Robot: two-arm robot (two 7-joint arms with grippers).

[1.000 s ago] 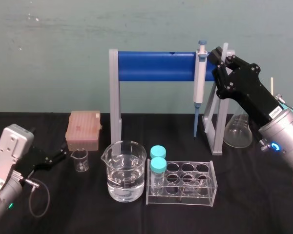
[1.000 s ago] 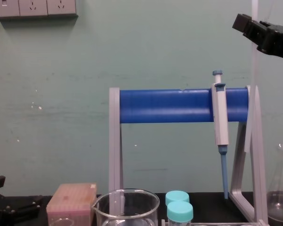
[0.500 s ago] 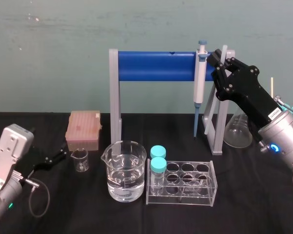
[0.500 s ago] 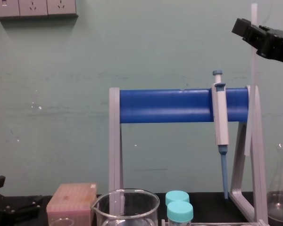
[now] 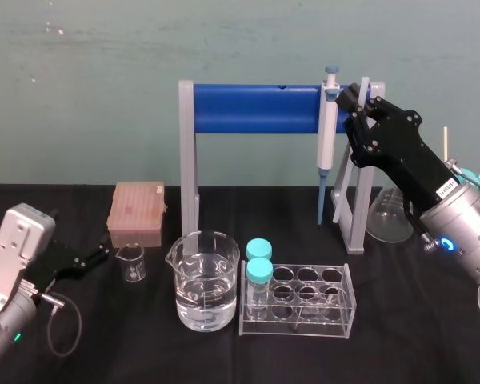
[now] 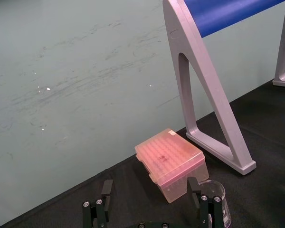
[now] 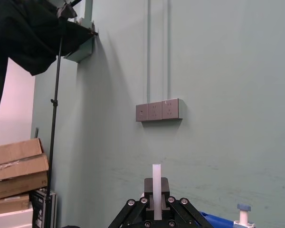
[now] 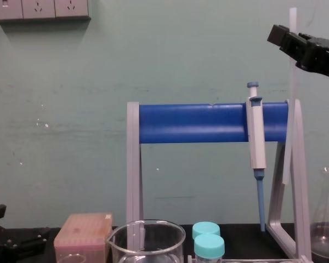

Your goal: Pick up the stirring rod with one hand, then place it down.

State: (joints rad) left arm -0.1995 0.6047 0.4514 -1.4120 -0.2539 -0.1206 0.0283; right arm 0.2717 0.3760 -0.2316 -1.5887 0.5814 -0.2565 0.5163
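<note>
Our right gripper (image 5: 357, 102) has its jaws pinching the stirring rod (image 8: 291, 87) upright, just right of the pipette (image 5: 328, 128); the left gripper (image 6: 152, 208) sits far left of it, jaws spread.

The head camera looks down from high up at the whole black table (image 5: 400, 352) and the tall stand with a blue bar and grey legs (image 5: 248, 109); the chest camera sits lower and looks straight across at that same stand. The left wrist camera sits low, close to the pink plastic box (image 6: 171, 161), and the right wrist camera looks past the black right gripper (image 7: 156, 205) at the green wall (image 7: 228, 71).
</note>
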